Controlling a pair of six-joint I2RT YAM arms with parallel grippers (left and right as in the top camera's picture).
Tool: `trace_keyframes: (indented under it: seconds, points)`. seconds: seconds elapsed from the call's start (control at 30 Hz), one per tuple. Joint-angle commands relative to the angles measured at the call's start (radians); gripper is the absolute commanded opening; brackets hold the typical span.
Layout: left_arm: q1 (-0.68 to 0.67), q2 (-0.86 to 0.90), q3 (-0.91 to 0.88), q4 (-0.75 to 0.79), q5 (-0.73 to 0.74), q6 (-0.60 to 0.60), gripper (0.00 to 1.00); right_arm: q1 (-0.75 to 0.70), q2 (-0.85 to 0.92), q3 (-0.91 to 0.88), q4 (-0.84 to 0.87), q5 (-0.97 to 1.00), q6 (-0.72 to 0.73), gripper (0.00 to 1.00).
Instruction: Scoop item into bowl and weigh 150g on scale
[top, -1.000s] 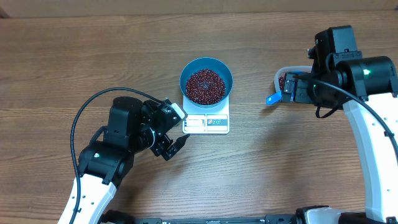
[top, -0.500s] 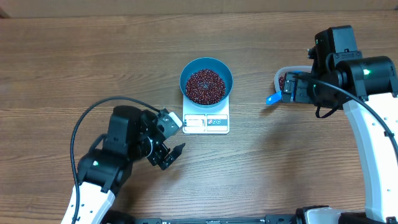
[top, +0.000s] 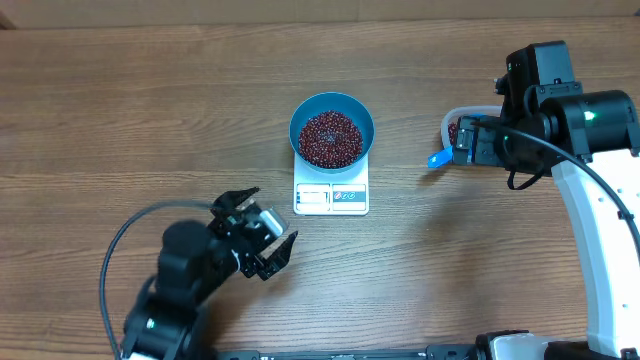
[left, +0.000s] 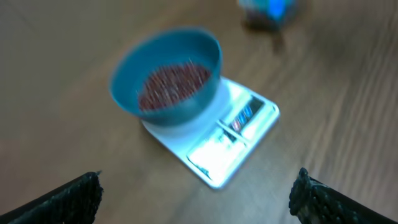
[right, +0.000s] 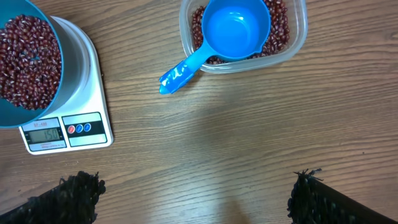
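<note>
Left claw (top: 262, 222) spread, right claw (right: 194, 188) spread, tub (top: 448, 124) half hidden under right arm (top: 565, 112), scale (left: 239, 146) blurred at left wrist

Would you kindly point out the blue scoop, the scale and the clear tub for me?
blue scoop (right: 235, 30): right wrist view, inside its cup.
scale (right: 81, 128): right wrist view, its button panel.
clear tub (right: 300, 31): right wrist view, its right rim.

Brown wooden table (top: 150, 100), small white scale (top: 345, 197) near its middle, clear plastic tub (right: 300, 37) well to the right
</note>
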Motion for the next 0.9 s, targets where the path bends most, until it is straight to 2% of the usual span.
trace_keyframes:
  seconds: [0.0, 0.23, 0.37, 0.77, 0.87]
  points:
    - [0.010, -0.107, -0.072, 0.090, -0.002, -0.004, 1.00, 0.003, -0.013, 0.027, 0.005, -0.008, -0.016, 1.00]
    - [0.039, -0.324, -0.225, 0.407, -0.062, -0.012, 1.00, 0.003, -0.013, 0.027, 0.005, -0.008, -0.016, 1.00]
    - [0.097, -0.405, -0.273, 0.482, -0.083, -0.108, 0.99, 0.003, -0.013, 0.027, 0.005, -0.008, -0.015, 1.00]
    - [0.316, -0.576, -0.436, 0.489, -0.093, -0.380, 0.99, 0.003, -0.013, 0.027, 0.005, -0.008, -0.015, 1.00]
    - [0.337, -0.607, -0.442, 0.414, -0.117, -0.416, 1.00, 0.003, -0.013, 0.027, 0.005, -0.008, -0.016, 1.00]
